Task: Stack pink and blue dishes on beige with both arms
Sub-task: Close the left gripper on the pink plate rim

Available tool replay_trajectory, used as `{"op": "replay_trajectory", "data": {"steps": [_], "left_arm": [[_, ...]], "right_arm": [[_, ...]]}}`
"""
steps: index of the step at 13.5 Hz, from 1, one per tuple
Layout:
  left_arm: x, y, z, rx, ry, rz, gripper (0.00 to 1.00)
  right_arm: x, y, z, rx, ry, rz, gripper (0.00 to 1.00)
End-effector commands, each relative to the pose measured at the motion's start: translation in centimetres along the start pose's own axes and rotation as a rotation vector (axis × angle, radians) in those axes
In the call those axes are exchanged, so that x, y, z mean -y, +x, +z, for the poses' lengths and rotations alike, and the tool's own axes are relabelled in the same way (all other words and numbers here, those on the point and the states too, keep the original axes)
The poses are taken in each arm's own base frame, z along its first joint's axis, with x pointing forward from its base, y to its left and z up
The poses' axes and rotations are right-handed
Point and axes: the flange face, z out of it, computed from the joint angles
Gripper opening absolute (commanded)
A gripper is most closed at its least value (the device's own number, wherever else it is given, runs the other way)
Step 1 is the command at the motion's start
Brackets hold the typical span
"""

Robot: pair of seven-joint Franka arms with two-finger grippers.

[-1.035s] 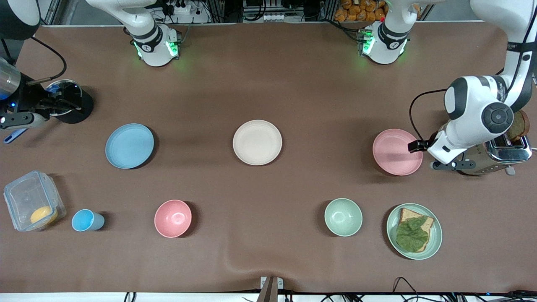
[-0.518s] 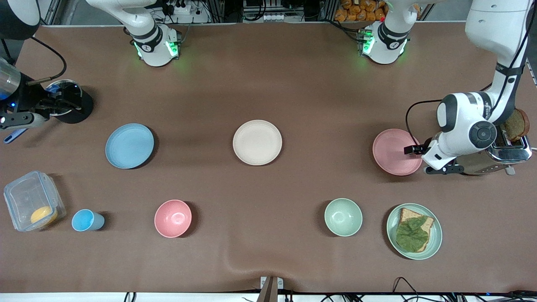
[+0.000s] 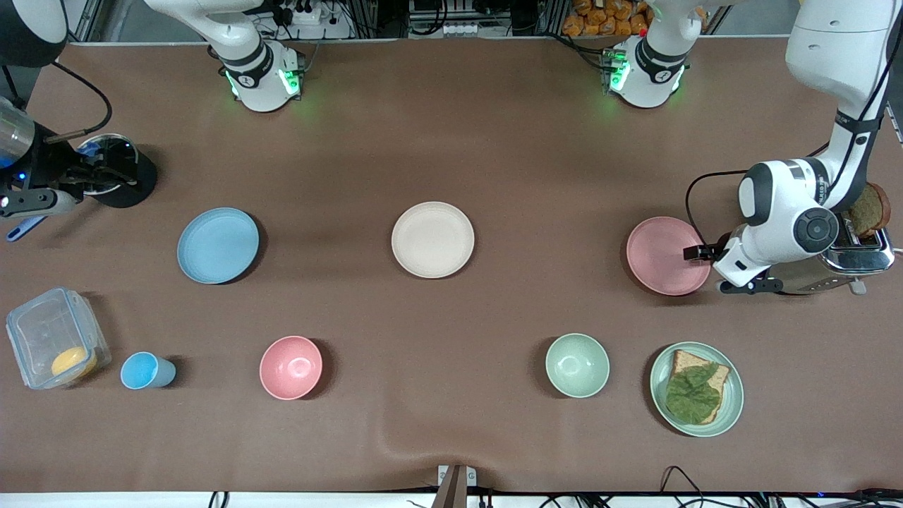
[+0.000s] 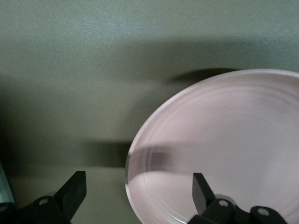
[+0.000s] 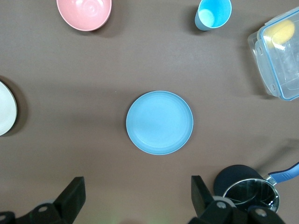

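The pale pink plate (image 3: 663,255) (image 4: 224,149) lies toward the left arm's end of the table. My left gripper (image 3: 707,268) (image 4: 138,183) hangs open low at its rim, one finger over the plate and the other over bare table beside the toaster. The beige plate (image 3: 432,239) (image 5: 5,108) sits mid-table. Toward the right arm's end lies the light blue plate (image 3: 218,245) (image 5: 159,122). My right gripper (image 5: 135,205) is open and empty, high over the table between the blue plate and the pot.
A toaster (image 3: 839,261) with bread stands beside the left gripper. A green plate with bread (image 3: 697,389), green bowl (image 3: 577,365), pink bowl (image 3: 291,367), blue cup (image 3: 144,370) and plastic box (image 3: 55,346) line the nearer side. A pot (image 3: 109,159) stands farther back.
The left arm has shifted toward the pink plate, bringing its open gripper over the plate's rim. The right arm and all the dishes have stayed still.
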Motion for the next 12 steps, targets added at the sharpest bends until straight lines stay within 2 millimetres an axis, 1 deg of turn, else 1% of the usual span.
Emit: {"op": "replay_trajectory", "data": {"steps": [1, 3, 4, 5, 7, 9, 10, 12], "left_arm": [[0.05, 0.35, 0.45, -0.006, -0.004, 0.021, 0.84], [0.11, 0.37, 0.92, 0.001, -0.004, 0.019, 0.68], [0.11, 0.37, 0.92, 0.001, -0.005, 0.018, 0.62], [0.11, 0.37, 0.92, 0.001, -0.005, 0.018, 0.54], [0.52, 0.39, 0.88, 0.0, -0.014, 0.006, 0.31], [0.6, 0.38, 0.97, 0.001, -0.016, 0.002, 0.05], [0.61, 0.48, 0.93, 0.0, -0.018, 0.001, 0.0], [0.2, 0.51, 0.58, -0.006, -0.062, -0.036, 0.0]], "right_arm": [[0.2, -0.3, -0.56, -0.002, 0.001, 0.001, 1.0], [0.19, -0.26, -0.48, -0.001, 0.001, 0.001, 1.0], [0.19, -0.26, -0.48, -0.001, 0.001, 0.001, 1.0], [0.19, -0.26, -0.48, -0.001, 0.001, 0.001, 1.0], [0.11, -0.27, -0.48, -0.001, 0.001, 0.002, 1.0], [0.03, -0.28, -0.48, -0.001, 0.002, 0.004, 1.0], [0.11, -0.27, -0.48, -0.001, 0.001, 0.002, 1.0], [0.03, -0.28, -0.48, -0.001, 0.002, 0.004, 1.0]]}}
